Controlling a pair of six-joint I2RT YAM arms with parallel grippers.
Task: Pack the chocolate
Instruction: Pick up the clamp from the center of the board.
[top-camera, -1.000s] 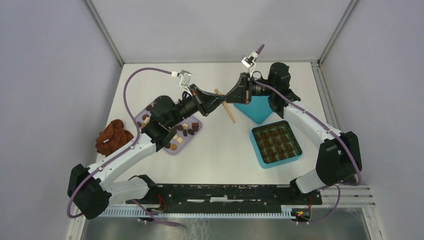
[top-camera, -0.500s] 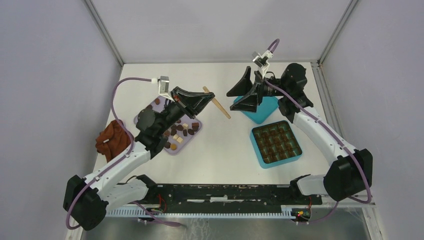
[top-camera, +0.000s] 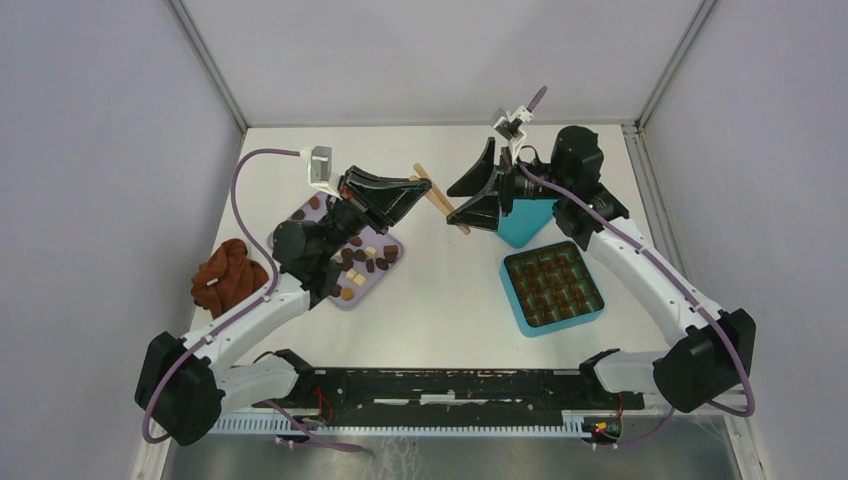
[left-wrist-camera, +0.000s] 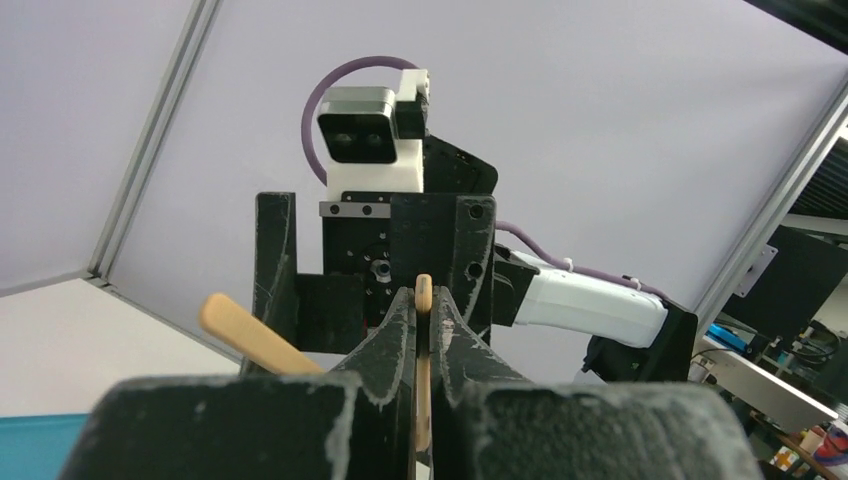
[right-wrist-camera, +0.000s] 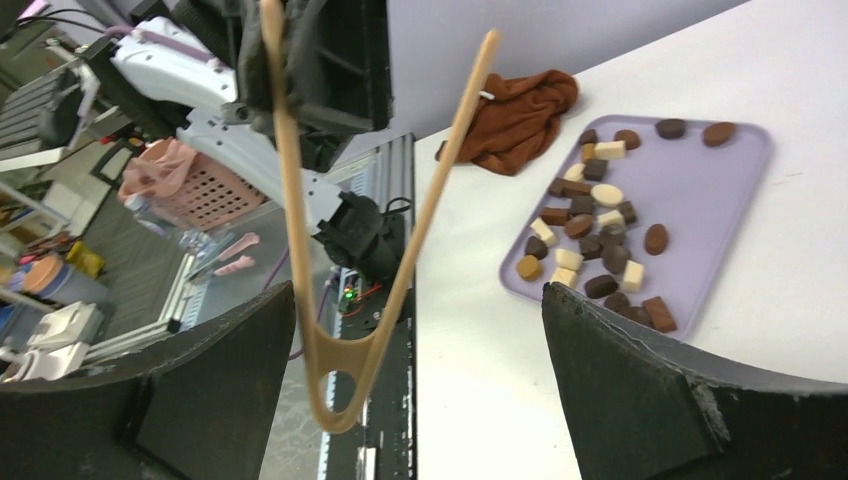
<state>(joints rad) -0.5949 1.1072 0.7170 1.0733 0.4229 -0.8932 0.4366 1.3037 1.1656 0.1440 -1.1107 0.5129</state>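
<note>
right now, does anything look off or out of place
Yes. The left gripper is shut on just one arm of the wooden tongs, held aloft; the other arm splays free, so they likely cannot squeeze. The open right gripper flanks the hinge end.

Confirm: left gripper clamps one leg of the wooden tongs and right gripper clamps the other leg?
Wrong on the right gripper: it is open, fingers wide on either side of the wooden tongs, gripping nothing, as the right wrist view shows. The left gripper does clamp one leg.
</note>
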